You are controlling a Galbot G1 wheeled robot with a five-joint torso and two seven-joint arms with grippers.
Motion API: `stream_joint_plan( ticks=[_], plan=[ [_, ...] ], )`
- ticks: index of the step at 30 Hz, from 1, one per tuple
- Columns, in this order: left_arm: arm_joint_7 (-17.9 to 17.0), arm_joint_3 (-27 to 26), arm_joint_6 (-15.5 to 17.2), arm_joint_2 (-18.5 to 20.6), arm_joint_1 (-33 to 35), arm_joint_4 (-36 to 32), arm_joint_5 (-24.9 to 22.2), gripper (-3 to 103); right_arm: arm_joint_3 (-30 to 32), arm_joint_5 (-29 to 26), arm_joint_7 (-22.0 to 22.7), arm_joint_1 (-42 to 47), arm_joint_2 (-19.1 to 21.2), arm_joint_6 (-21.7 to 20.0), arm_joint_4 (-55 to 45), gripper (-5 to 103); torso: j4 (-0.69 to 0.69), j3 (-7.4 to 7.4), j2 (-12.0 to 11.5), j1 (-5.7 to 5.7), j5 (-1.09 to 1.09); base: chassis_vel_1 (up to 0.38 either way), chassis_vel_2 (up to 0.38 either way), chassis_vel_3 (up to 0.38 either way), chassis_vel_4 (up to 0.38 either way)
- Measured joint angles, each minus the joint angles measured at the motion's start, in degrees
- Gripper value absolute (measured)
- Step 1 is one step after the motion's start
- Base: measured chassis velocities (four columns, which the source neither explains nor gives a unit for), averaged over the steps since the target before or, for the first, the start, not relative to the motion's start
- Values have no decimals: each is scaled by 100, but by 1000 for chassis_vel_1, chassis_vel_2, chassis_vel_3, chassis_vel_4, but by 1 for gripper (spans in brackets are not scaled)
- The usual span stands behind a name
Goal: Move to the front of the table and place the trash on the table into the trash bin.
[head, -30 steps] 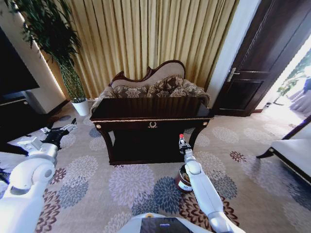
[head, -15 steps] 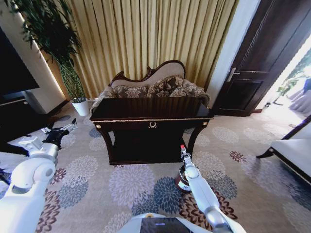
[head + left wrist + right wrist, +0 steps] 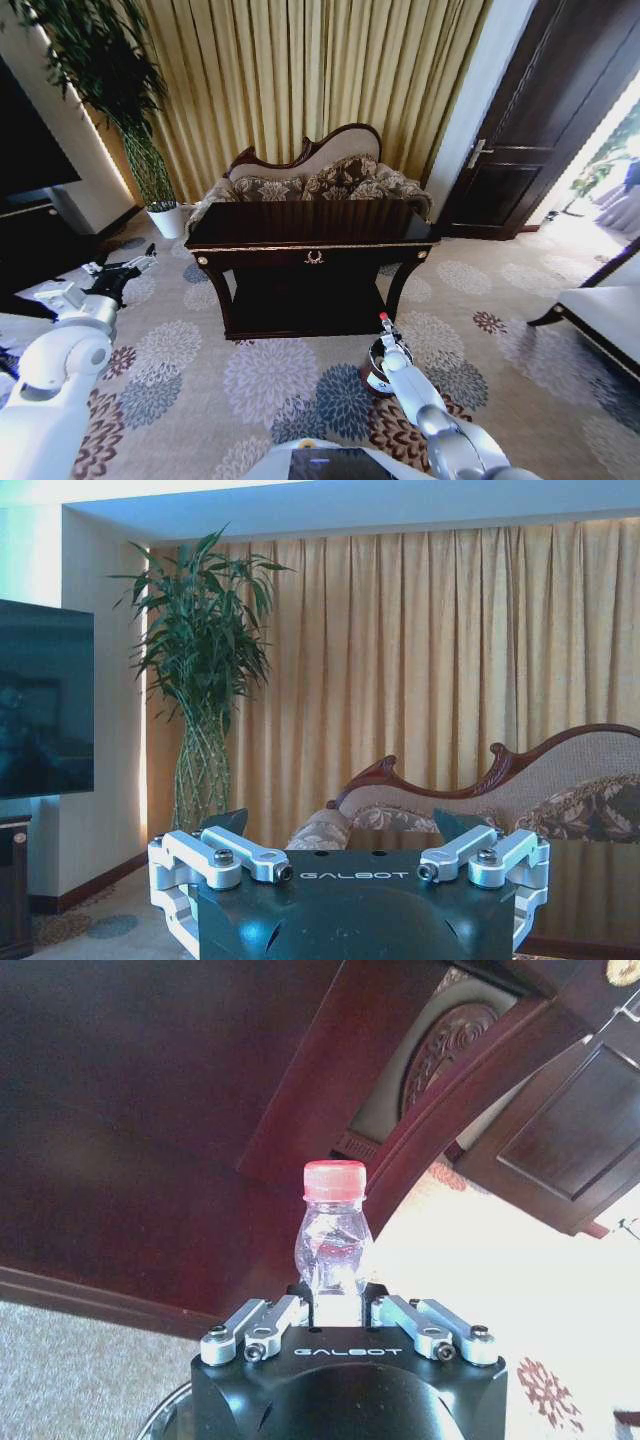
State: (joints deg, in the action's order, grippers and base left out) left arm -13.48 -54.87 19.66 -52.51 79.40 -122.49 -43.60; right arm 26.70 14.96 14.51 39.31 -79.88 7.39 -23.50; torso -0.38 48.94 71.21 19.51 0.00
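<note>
My right gripper (image 3: 385, 332) is shut on a clear plastic bottle (image 3: 383, 319) with a red cap, held tilted right over the rim of the trash bin (image 3: 372, 374). The small dark reddish bin stands on the carpet by the table's right front leg. In the right wrist view the bottle (image 3: 333, 1248) rises from between the jaws of the gripper (image 3: 336, 1312), with the table's dark front behind it. The dark glossy table (image 3: 310, 236) stands ahead of me at the centre. My left gripper (image 3: 126, 271) hangs open at the far left, away from the table, its fingers (image 3: 226, 824) spread wide.
A carved-back patterned sofa (image 3: 318, 182) sits behind the table against gold curtains. A tall plant in a white pot (image 3: 166, 220) stands at the back left and a dark door (image 3: 520, 150) at the right. Patterned carpet spreads in front of the table.
My right gripper has come down and toward me with the bottle, from beside the table's leg to just over the trash bin. The left arm has not moved.
</note>
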Motion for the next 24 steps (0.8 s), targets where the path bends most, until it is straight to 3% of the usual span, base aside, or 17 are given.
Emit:
stream_joint_plan(
  ticks=[5,18,24],
  plan=[
    [16,-26,-5,19,13,-12,-2,100,-7,-26,1,176,-18,-239,-110,23,-3,0,0,0,0,0,0,0,0],
    [16,23,-2,41,-10,-64,-5,100,-27,-131,-42,316,-78,-304,-271,19,-2,0,1,0,0,0,0,0,0],
    [15,23,2,86,-26,-57,-17,100,-20,-143,-48,347,-64,-314,-381,40,-2,0,1,0,0,0,0,0,0]
  ],
)
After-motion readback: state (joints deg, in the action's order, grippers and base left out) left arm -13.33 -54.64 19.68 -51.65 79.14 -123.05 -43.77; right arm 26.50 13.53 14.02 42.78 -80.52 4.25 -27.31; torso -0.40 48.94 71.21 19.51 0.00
